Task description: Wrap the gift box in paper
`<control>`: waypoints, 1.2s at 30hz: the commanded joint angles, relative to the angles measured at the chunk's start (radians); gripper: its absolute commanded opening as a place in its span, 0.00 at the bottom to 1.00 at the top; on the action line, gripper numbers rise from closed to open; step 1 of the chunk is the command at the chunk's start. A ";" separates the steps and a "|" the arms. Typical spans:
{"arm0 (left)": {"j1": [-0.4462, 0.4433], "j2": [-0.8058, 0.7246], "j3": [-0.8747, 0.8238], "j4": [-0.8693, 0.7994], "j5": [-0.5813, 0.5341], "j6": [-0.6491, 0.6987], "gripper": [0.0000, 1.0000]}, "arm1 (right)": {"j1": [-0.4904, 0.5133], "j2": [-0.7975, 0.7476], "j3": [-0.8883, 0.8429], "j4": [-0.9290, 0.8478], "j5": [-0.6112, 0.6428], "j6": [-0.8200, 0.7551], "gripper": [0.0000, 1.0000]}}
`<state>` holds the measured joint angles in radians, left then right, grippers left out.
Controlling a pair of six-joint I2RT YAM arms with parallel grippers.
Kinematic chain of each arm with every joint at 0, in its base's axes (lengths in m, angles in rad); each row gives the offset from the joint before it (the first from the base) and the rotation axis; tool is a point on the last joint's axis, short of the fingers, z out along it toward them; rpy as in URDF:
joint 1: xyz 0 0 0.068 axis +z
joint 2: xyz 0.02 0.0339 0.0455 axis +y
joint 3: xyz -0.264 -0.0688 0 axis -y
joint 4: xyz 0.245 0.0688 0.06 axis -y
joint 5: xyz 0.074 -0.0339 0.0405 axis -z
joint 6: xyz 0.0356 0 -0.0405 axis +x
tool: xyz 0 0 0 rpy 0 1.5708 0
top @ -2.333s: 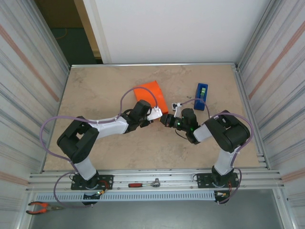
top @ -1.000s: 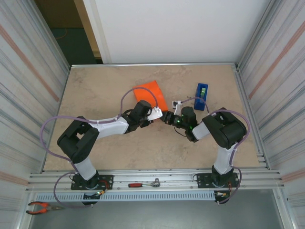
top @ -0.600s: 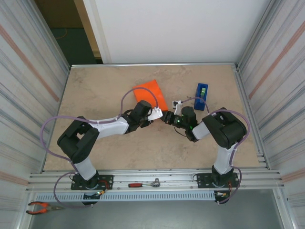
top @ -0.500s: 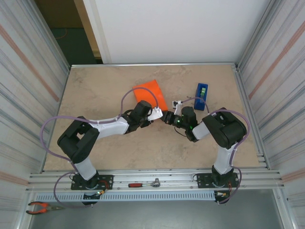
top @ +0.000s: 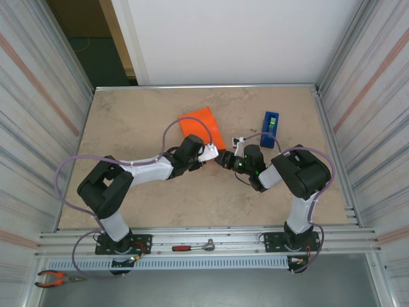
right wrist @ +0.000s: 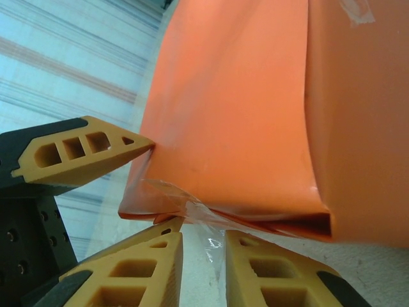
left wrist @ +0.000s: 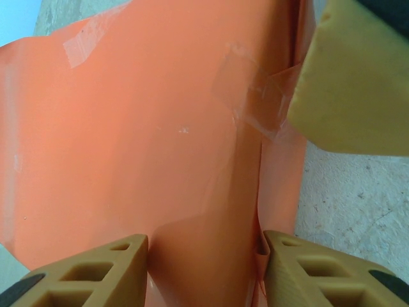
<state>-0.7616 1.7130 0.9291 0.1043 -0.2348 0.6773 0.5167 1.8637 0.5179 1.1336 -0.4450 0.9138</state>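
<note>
The orange paper (top: 201, 125) lies wrapped as a parcel at mid-table, and the gift box is hidden inside it. My left gripper (top: 213, 153) is at the parcel's near right corner. It is shut on a folded flap of the paper (left wrist: 192, 128), which touches both fingers (left wrist: 83, 272). My right gripper (top: 223, 158) faces it from the right. Its jaws (right wrist: 203, 233) stand a little apart just under the parcel's lower edge. A strip of clear tape (right wrist: 214, 220), stuck to the paper (right wrist: 236, 96), hangs loose in the gap.
A blue tape dispenser (top: 270, 130) stands to the right of the parcel. A red-handled ratchet (top: 193, 246) lies on the front rail and pliers (top: 54, 277) lie at the bottom left. Corrugated walls close in both sides.
Since the earliest frame the right gripper has opened a little. The left arm and the parcel have stayed put.
</note>
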 commanded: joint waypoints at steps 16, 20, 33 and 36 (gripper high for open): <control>-0.012 0.052 -0.009 -0.093 0.032 -0.008 0.46 | 0.000 -0.022 0.007 0.034 0.008 0.053 0.32; -0.012 0.051 -0.008 -0.094 0.031 -0.008 0.46 | 0.000 -0.006 0.011 0.063 0.007 0.073 0.34; -0.012 0.054 -0.006 -0.097 0.031 -0.007 0.46 | 0.000 0.021 0.002 0.100 0.009 0.100 0.42; -0.012 0.054 -0.006 -0.097 0.031 -0.007 0.46 | 0.001 0.022 -0.001 0.100 0.009 0.103 0.43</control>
<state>-0.7635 1.7149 0.9306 0.1043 -0.2375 0.6773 0.5167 1.8660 0.5179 1.2026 -0.4446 0.9974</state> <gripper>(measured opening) 0.464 0.425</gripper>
